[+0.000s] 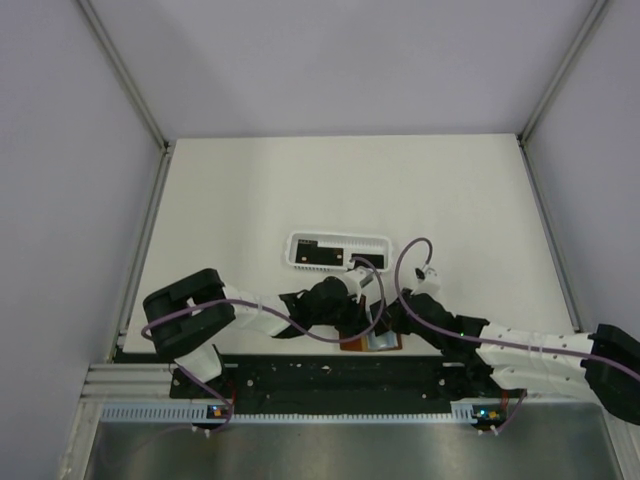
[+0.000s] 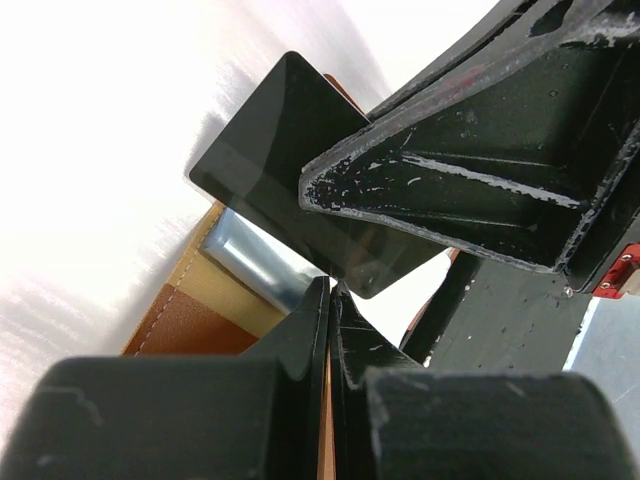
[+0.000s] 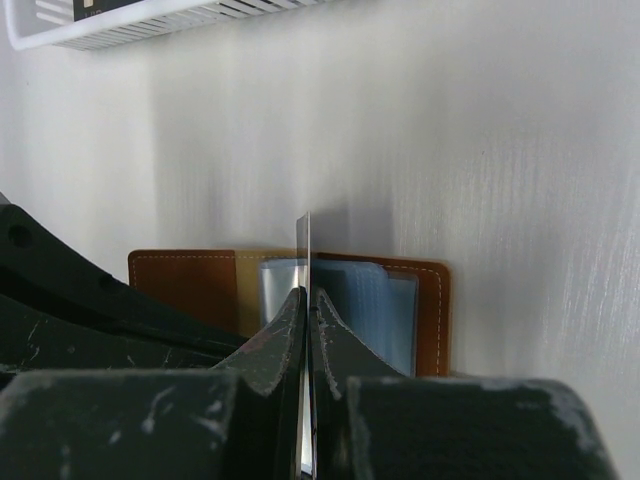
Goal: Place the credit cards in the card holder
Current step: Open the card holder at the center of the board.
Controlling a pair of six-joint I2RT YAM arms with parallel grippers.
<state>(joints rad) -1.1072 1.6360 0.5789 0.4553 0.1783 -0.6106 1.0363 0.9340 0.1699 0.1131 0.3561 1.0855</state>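
White table [image 1: 250, 190] underneath me, and out in the middle sits the slotted basket [image 1: 296, 262] with black cards [image 1: 322, 254] lying flat inside. Nearer, just this side of it, the brown card holder [image 3: 190, 285] lies open, bluish pockets up, between my two wrists. My left pincer [image 2: 330, 290] is pinched tight on its leather edge. My right pincer [image 3: 305, 300] is clamped on one credit card [image 2: 270, 170], edge-on, right above those pockets.
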